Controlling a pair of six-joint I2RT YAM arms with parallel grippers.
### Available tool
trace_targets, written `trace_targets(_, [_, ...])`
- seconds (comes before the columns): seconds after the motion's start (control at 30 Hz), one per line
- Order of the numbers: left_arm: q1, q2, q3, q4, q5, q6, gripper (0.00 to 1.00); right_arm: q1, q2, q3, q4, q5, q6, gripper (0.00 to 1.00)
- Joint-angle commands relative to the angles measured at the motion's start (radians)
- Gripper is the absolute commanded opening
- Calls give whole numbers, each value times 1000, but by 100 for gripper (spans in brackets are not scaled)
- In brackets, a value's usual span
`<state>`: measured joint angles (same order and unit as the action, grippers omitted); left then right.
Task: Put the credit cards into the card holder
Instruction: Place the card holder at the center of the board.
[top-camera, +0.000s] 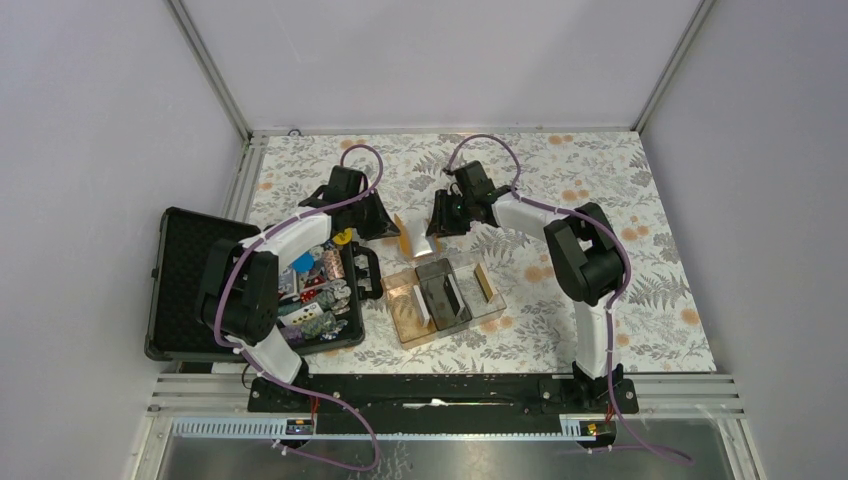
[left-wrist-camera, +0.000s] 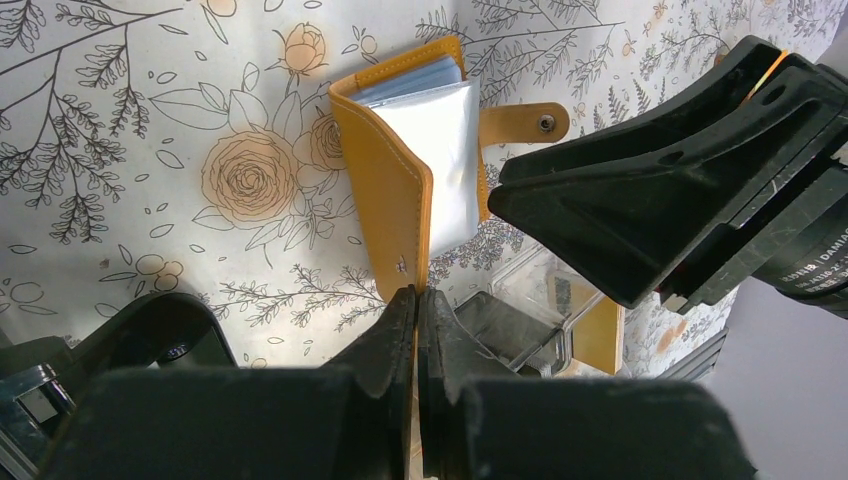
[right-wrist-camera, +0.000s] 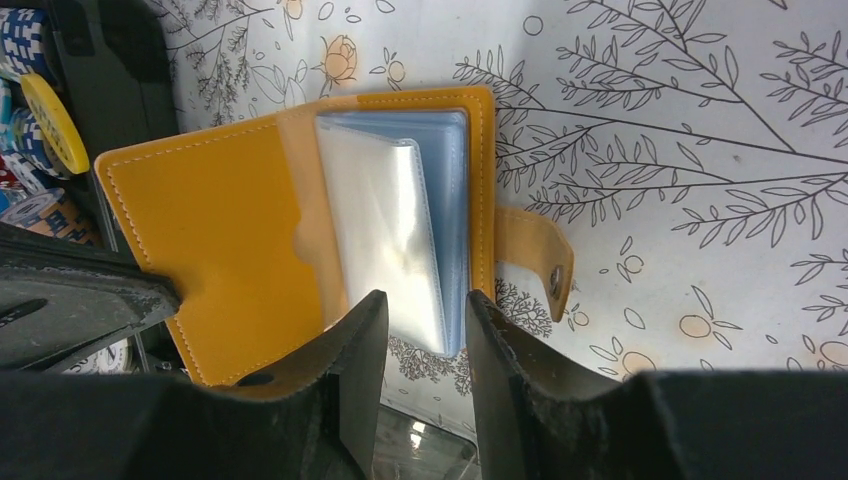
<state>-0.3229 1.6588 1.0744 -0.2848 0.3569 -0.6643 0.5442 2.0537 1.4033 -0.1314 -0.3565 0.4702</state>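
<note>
The orange card holder (right-wrist-camera: 220, 220) stands open on the floral table, just behind the clear tray; it also shows in the top view (top-camera: 407, 234). Its clear plastic sleeves (right-wrist-camera: 390, 220) fan out, with bluish layers behind; I cannot tell whether these are cards. No loose credit card shows clearly. My left gripper (left-wrist-camera: 416, 295) is shut on the edge of the holder's orange cover (left-wrist-camera: 385, 200). My right gripper (right-wrist-camera: 427, 300) is open, and its fingertips straddle the lower edge of the sleeves. The snap strap (right-wrist-camera: 545, 270) hangs out to the right.
A clear divided tray (top-camera: 497, 318) with dark and tan flat items sits just in front of the holder. An open black case (top-camera: 185, 285) with colourful chips (top-camera: 320, 295) lies at the left. Grey walls enclose the table.
</note>
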Motion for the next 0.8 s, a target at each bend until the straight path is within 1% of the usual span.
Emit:
trace_targets(0.0, [-11,11,15,10,-18,-6,0,17,5,25,-7,22,8,41])
trace_targets(0.5, [-21,28,19,4,-27,-2,0,31,39,32,10,-24,19,40])
trace_targets(0.67, [-21,31,21,5,-29,-2,0,34,24,33,5,17,6,40])
trace_targets(0.77, [-21,34,23,1,-34,1,0,34,29,51,-33,66,-9,40])
